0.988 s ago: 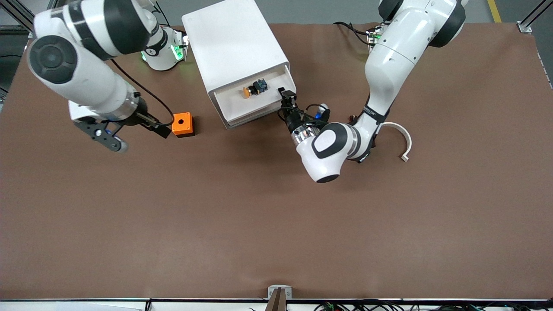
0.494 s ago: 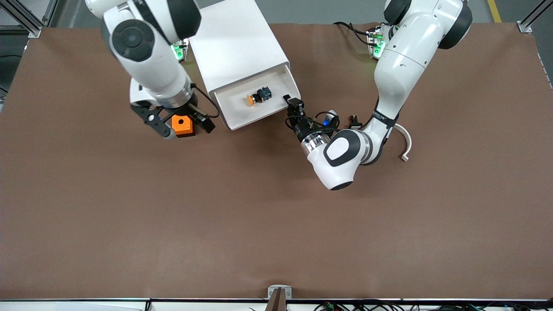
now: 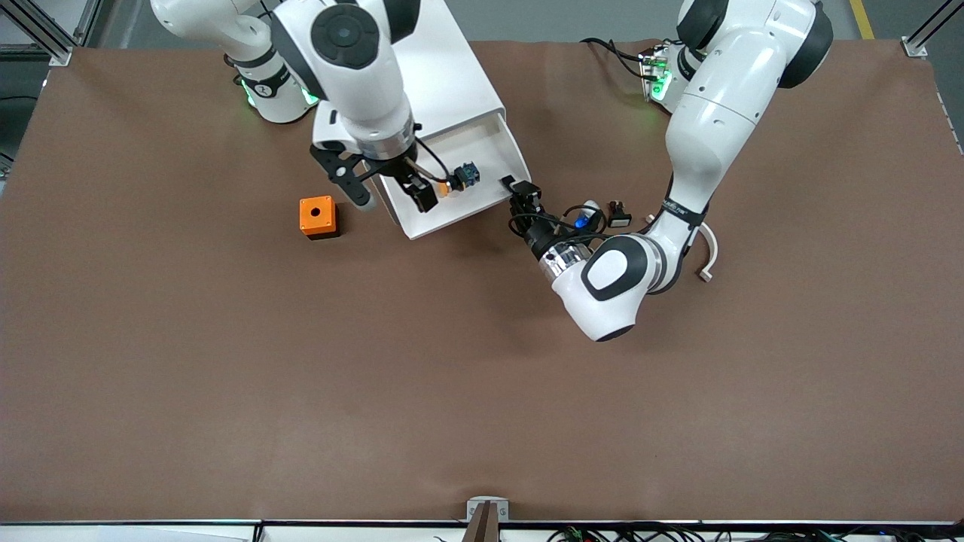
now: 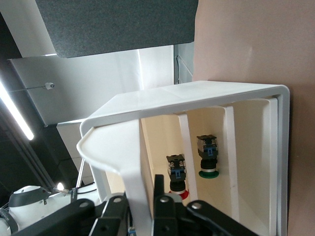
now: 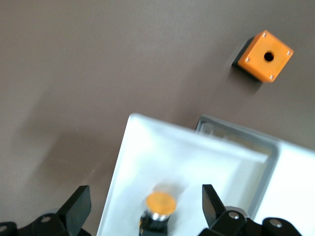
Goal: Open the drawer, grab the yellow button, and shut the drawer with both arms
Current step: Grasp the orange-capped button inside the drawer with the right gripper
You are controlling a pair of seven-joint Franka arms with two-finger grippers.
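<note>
The top drawer (image 3: 482, 143) of the white cabinet (image 3: 422, 75) is pulled out. The button (image 3: 458, 179), with orange cap, black middle and blue rear block, lies on its floor. My right gripper (image 3: 392, 202) is open over the drawer; one finger partly hides the orange cap. In the right wrist view the button (image 5: 161, 204) sits between the spread fingers (image 5: 78, 204) of that gripper (image 5: 144, 196), above the drawer floor (image 5: 147, 152). My left gripper (image 3: 518, 190) is shut on the drawer's front wall at the corner toward the left arm's end. In the left wrist view this gripper (image 4: 140, 196) clamps that wall (image 4: 133, 162).
An orange cube box with a hole (image 3: 316, 217) stands on the table beside the cabinet, toward the right arm's end. A small black-and-white part (image 3: 619, 214) and a white curved piece (image 3: 709, 252) lie by the left arm. Red-capped (image 4: 177, 174) and green-capped (image 4: 207, 157) buttons show in the left wrist view.
My right arm has swung from beside the orange box to over the open drawer. My left gripper has pulled the drawer farther out toward the front camera.
</note>
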